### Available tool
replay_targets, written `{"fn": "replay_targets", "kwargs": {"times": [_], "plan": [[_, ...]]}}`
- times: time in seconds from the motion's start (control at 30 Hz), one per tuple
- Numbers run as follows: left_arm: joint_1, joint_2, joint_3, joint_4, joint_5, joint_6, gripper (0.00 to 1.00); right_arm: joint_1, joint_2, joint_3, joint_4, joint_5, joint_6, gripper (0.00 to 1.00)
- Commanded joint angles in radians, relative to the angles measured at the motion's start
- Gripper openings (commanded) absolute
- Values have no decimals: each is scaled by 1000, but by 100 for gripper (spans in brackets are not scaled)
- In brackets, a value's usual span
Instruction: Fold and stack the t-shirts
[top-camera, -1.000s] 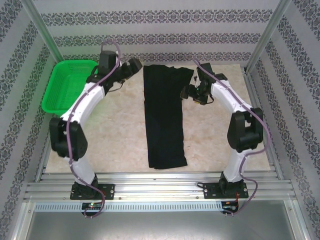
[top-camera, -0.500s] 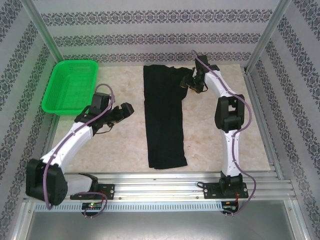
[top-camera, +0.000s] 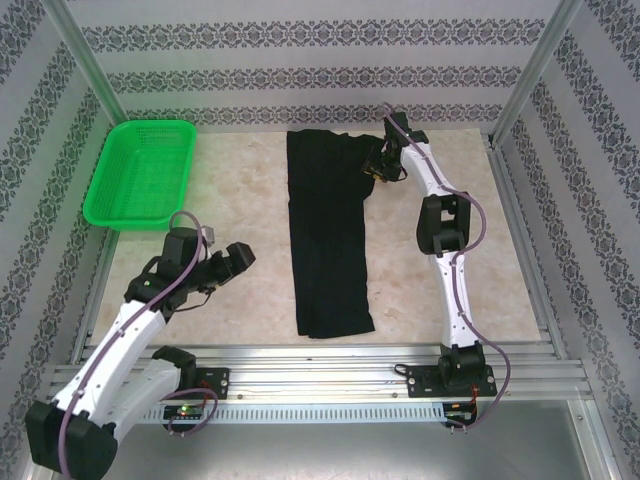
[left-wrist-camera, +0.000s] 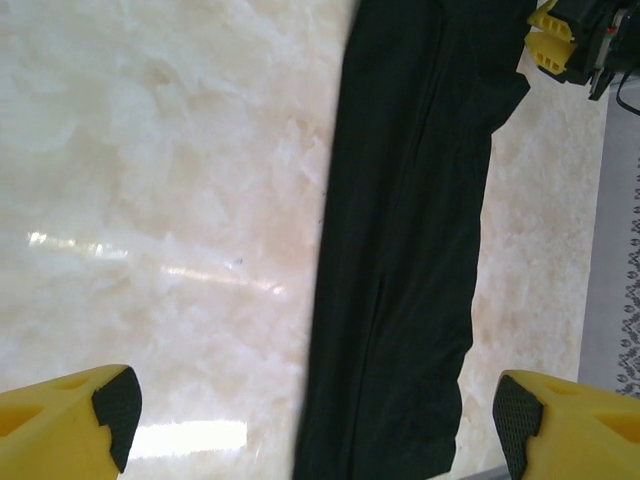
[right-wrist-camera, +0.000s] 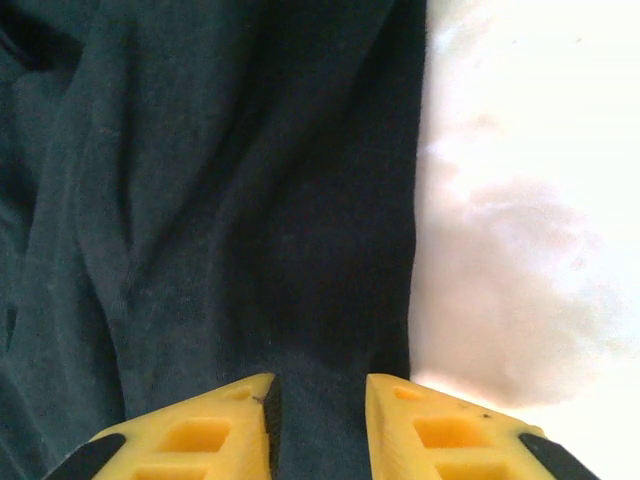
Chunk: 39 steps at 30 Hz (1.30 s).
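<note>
Looking down from the top, t-shirt: I see the black t-shirt (top-camera: 330, 240) folded into a long narrow strip. It lies mid-table (top-camera: 240, 200) and runs from the far edge toward the near one.
Top view, left gripper: the left gripper (top-camera: 238, 256) hangs over bare marble left of the strip, clear of it, jaws spread wide.
Top view, right gripper: the right gripper (top-camera: 376, 168) sits at the strip's far right edge, by the sleeve. It is too small here for me to read its jaws.
Top view, basket: a green basket (top-camera: 140, 175) is in the far left corner, well apart from the shirt.
Left wrist, gripper: the left gripper (left-wrist-camera: 315, 430) has its yellow fingers (left-wrist-camera: 115, 405) at opposite corners. The t-shirt (left-wrist-camera: 410, 250) stretches away between them, and the right gripper (left-wrist-camera: 560, 45) is at its far end.
Right wrist, gripper: the right gripper (right-wrist-camera: 320, 400) is narrow, its fingers (right-wrist-camera: 235, 420) close together.
Right wrist, t-shirt: the t-shirt (right-wrist-camera: 220, 180) shows dark in the gap, just inside its hem beside the table (right-wrist-camera: 520, 200). I cannot tell whether it is pinched.
</note>
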Motion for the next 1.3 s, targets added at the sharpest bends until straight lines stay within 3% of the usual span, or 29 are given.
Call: {"fn": "replay_targets", "kwargs": {"times": [0.0,0.13,0.27,0.43,0.53,0.63,0.77,0.97,1.03,1.27], "plan": [[-14,-72,-32,-117,27,-54,92,-12,33,55,-2,25,64,29],[-13,-156,-54,-187,16,-70,94,-17,86,113,41,33,112,30],[-14,-194,-65,-235,19,-69,94,-27,189,256,112,-52,211,39],[-15,-201,-68,-249,31,-66,94,-24,242,300,236,-104,344,44],[-15,-201,-71,-243,30,-62,95,-13,241,298,290,-134,367,56],[-16,-199,-73,-212,45,-73,95,-7,213,297,405,-213,393,58],[-28,-198,-73,-185,64,-108,96,9,57,249,393,-202,286,65],[-131,-168,-69,-151,41,-173,97,20,-347,-133,337,-229,136,68],[-200,-136,-55,-152,7,-202,97,21,-486,-279,212,-213,66,68],[-536,60,-41,-61,-133,-342,91,27,-1034,-1117,149,-227,-17,66]]}}
